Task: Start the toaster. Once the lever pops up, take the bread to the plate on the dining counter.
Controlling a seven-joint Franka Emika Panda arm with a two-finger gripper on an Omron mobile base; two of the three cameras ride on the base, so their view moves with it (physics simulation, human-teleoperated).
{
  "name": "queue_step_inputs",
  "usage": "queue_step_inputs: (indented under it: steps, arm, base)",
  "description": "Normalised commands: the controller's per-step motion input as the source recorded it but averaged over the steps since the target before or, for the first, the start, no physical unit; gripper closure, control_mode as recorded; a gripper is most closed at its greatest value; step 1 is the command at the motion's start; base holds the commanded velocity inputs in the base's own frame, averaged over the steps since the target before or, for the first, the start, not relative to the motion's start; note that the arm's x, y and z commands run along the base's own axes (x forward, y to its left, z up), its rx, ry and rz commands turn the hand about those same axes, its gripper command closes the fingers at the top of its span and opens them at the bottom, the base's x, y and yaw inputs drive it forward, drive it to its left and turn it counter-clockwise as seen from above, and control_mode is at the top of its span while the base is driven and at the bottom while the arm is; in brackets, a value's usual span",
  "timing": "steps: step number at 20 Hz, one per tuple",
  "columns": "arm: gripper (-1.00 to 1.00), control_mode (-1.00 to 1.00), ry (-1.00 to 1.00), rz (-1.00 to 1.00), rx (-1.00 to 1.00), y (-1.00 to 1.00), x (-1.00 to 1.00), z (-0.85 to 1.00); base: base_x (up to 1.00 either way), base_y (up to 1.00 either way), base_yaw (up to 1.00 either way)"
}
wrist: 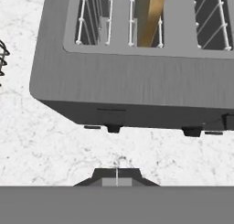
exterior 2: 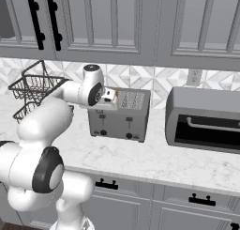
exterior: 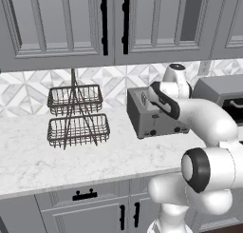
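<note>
The grey toaster point(exterior 2: 123, 115) stands on the marble worktop against the tiled wall, also seen as toaster point(exterior: 151, 119) behind my forearm. From above, toaster point(wrist: 132, 81) has a tan slice of bread point(wrist: 151, 17) standing in one of its middle slots. My gripper point(wrist: 116, 176) is shut with nothing in it and hovers just in front of and above the toaster's front face. From the right, the gripper point(exterior 2: 111, 102) sits at the toaster's upper left front corner. Two dark knobs point(wrist: 113, 127) poke out low on the front. The plate and the dining counter are out of view.
A larger grey toaster oven point(exterior 2: 205, 121) with a bar handle stands right of the toaster. A two-tier wire basket rack point(exterior: 76, 114) is to the left. Bare marble worktop point(exterior: 95, 156) runs to the front edge, with wall cabinets point(exterior: 95, 23) overhead.
</note>
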Motion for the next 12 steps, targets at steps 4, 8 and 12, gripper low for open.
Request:
queue_step_inputs:
  steps: [4, 8, 12]
  arm:
    - [1.00, -1.00, 0.00, 0.00, -0.02, 0.00, 0.20, -0.27]
    - [1.00, -1.00, 0.00, 0.00, -0.01, 0.00, 0.21, -0.24]
    - [1.00, -1.00, 0.00, 0.00, 0.00, 0.00, 0.23, -0.21]
  base:
    - [0.00, 0.00, 0.00]
    - [0.00, 0.00, 0.00]
    - [0.00, 0.00, 0.00]
